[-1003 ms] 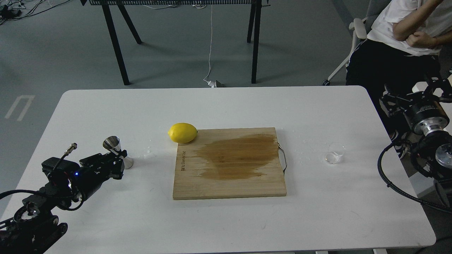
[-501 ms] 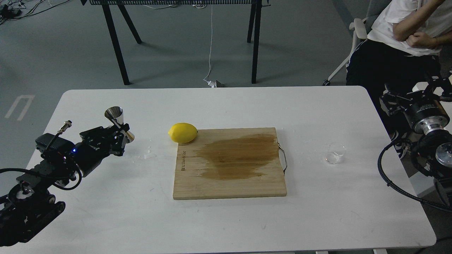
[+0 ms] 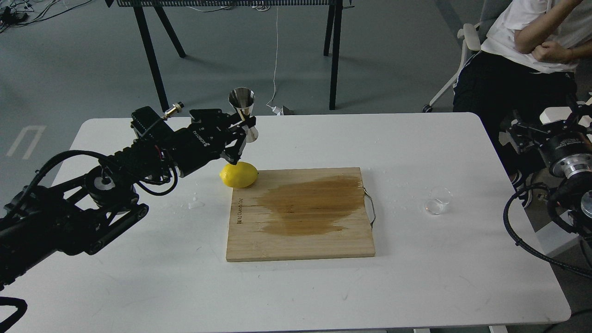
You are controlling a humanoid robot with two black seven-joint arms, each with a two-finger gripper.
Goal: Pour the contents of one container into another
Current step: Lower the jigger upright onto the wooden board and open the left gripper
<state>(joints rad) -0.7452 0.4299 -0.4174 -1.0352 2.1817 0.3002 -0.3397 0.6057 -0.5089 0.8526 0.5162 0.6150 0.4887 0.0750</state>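
Left gripper [image 3: 241, 124] pinches the jigger [image 3: 245, 114] at its waist, upright, raised above the lemon [image 3: 238, 174]; carry step in hand. Cup [image 3: 438, 200] sits on the bench [image 3: 416, 277], right of the board [image 3: 300, 213]. Right gripper [image 3: 520, 132]: open and empty. Next: bring the two vessels together.

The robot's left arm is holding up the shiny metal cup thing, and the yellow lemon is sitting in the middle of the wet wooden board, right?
Not quite. The head view shows the yellow lemon at the far left corner of the wet wooden cutting board, mostly on the white table, not in the board's middle. The rest holds: the left gripper holds the shiny steel hourglass-shaped jigger up in the air.
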